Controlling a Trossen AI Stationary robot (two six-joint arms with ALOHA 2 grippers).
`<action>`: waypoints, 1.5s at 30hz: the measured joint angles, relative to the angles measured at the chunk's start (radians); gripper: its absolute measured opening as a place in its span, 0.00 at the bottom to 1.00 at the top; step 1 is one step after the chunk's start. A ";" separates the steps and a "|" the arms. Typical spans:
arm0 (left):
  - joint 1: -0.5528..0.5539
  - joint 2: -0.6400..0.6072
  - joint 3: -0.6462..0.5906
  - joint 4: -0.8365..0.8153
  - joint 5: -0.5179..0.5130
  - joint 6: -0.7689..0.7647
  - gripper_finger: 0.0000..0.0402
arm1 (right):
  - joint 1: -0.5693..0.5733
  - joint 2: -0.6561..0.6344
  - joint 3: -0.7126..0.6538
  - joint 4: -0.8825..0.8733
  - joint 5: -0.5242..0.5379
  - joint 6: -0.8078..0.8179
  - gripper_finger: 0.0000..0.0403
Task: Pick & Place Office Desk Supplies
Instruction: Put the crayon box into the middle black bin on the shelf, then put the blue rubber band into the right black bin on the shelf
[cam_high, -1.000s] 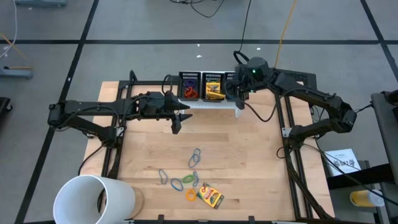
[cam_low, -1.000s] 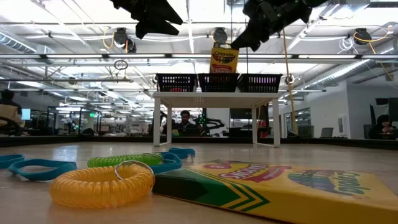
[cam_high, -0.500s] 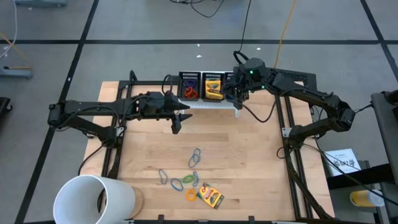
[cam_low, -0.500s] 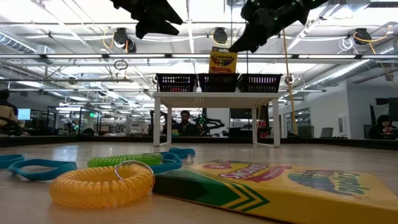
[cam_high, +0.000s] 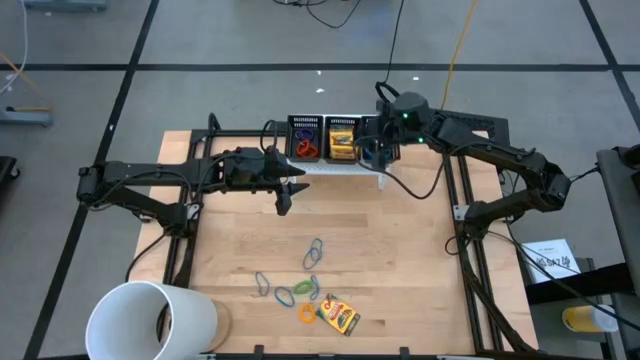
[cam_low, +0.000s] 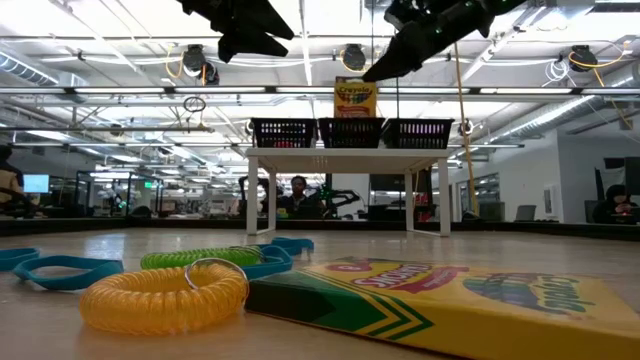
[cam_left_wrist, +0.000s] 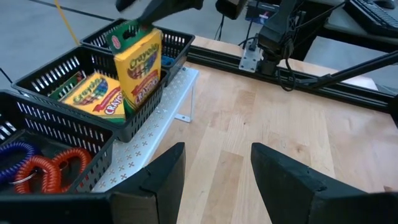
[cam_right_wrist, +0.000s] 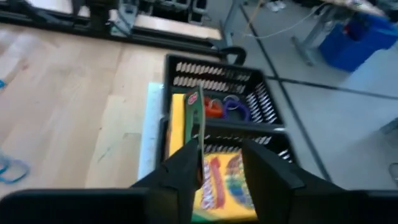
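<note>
Two yellow-and-green crayon boxes (cam_left_wrist: 140, 62) already sit in the middle black mesh bin (cam_high: 342, 139) at the table's far edge; the right gripper (cam_high: 380, 146), jaws parted, hovers above, holding nothing. One crayon box (cam_high: 338, 315) and coloured rubber-band loops (cam_high: 300, 288) remain near the front edge. The left gripper (cam_high: 285, 197) waits open mid-table; a white cup (cam_high: 150, 320) stands at the front-left corner

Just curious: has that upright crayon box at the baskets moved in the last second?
Yes. The crayon box sank lower into the middle mesh bin.

Large white paper cup (cam_high: 150, 318) cut off by the high view's bottom edge; upright yellow-and-green crayon box's (cam_low: 356, 99) base hidden inside black mesh bin (cam_low: 352, 132).
</note>
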 joint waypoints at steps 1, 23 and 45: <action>0.000 0.000 0.000 0.000 0.000 0.000 0.48 | 0.000 0.000 0.000 0.011 0.013 0.000 0.32; 0.000 0.000 0.000 0.000 0.000 0.000 0.48 | 0.023 0.000 0.000 0.045 0.216 -0.054 0.40; 0.011 0.000 -0.058 -0.035 -0.111 -0.018 0.48 | 0.216 -0.351 -0.140 -0.222 0.212 0.219 0.37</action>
